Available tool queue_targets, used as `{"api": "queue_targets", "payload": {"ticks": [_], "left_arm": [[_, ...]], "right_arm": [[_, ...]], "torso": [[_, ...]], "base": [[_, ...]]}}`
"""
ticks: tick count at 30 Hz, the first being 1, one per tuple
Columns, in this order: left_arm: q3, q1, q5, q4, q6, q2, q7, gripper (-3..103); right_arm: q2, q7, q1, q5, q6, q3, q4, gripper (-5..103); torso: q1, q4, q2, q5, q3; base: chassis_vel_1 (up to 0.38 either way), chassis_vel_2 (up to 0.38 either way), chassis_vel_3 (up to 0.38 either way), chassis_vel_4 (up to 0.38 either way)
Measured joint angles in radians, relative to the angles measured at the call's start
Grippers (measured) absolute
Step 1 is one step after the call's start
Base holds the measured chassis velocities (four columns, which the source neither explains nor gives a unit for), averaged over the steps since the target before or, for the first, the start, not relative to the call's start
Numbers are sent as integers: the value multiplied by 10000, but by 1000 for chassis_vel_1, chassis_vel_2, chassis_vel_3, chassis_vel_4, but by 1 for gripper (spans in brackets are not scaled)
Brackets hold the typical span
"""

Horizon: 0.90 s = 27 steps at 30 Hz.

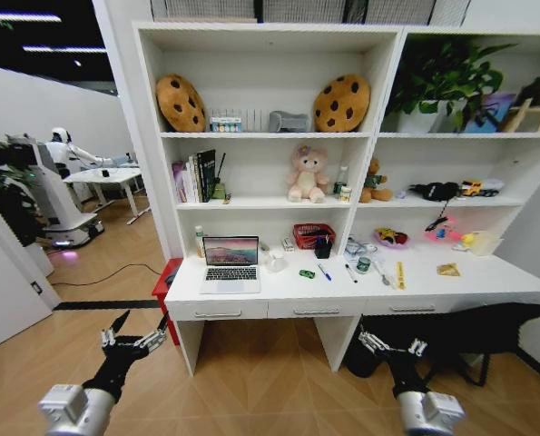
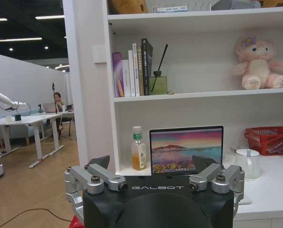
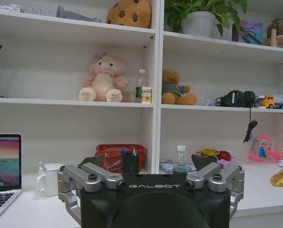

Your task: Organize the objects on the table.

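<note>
Silver laptop point(image 1: 230, 263) sits at the left end of the white desk point(image 1: 433, 283), lid open, screen facing the robot, keyboard edge parallel to the desk front. Right of it along the desk top: tiny green toy car point(image 1: 307, 273), long axis roughly across the desk; blue pen point(image 1: 325, 272) and black pen point(image 1: 351, 273), both angled diagonally with near ends toward the right; white-capped clear bottle upright; spoon point(image 1: 383, 274) lying front-to-back, slightly tilted; yellow strip point(image 1: 400, 274) running front-to-back; yellow packet point(image 1: 448, 269) flat, farthest right. All lie apart from each other.

Desk is smooth white, three shallow front drawers with slim handles, built under a white shelf unit. Floor is herringbone wood. Open office area to the left with another robot at a small white table.

At the desk back: white mug point(image 3: 49, 179), red basket point(image 1: 312, 234), black pen holder point(image 1: 323, 247), a bottle point(image 2: 139, 149) beside the laptop. Shelves above hold books, a pink plush point(image 1: 307, 173), cookie cushions, a plant.

Left gripper point(image 1: 132, 334) is held level, well above desk height, in front of the desk's left end, fingers spread wide, holding nothing. Right gripper point(image 1: 392, 346) is held level, well above desk height, before the desk's right half, fingers likewise wide apart and empty. Both are well short of the desk.
</note>
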<state>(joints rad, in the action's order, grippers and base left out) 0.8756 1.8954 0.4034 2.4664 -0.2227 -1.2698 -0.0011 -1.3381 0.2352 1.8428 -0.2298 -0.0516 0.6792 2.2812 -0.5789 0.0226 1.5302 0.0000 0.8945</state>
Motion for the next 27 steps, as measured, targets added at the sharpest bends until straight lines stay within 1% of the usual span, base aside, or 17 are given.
{"api": "queue_targets", "payload": {"ticks": [5,8,18,21,25,27], "left_arm": [[-24,13,-5,-105,-41,41,3,98],[-28,-28,-111,-259,-76,109,17,98],[-7,-87,-14,-352,18,184,-65,98],[47,-86,98,-400,97,316,-200,98],[121,-71,249,-423,122,448,-273,98],[198,-35,338,-424,142,577,-246,98]], "right_arm": [[0,5,-17,10,-19,-21,-27,100],[-8,-10,-129,171,-119,-8,-195,100],[3,11,-191,37,-176,-9,-241,100],[-23,427,-261,223,-454,-61,-280,100],[-25,469,-177,319,-602,-35,-243,100],[-20,433,-97,327,-682,-17,-151,100]], "torso": [[-2,0,-1,-1,1],[-2,-1,-1,0,1],[-3,-1,-2,-1,2],[-4,-1,-2,1,1],[-21,0,-8,-2,6],[-23,1,-9,3,7]], "base": [[-158,173,182,-184],[-199,201,229,-222],[-282,280,297,-303],[-335,355,364,-366],[-308,322,331,-312],[-218,242,257,-150]]}}
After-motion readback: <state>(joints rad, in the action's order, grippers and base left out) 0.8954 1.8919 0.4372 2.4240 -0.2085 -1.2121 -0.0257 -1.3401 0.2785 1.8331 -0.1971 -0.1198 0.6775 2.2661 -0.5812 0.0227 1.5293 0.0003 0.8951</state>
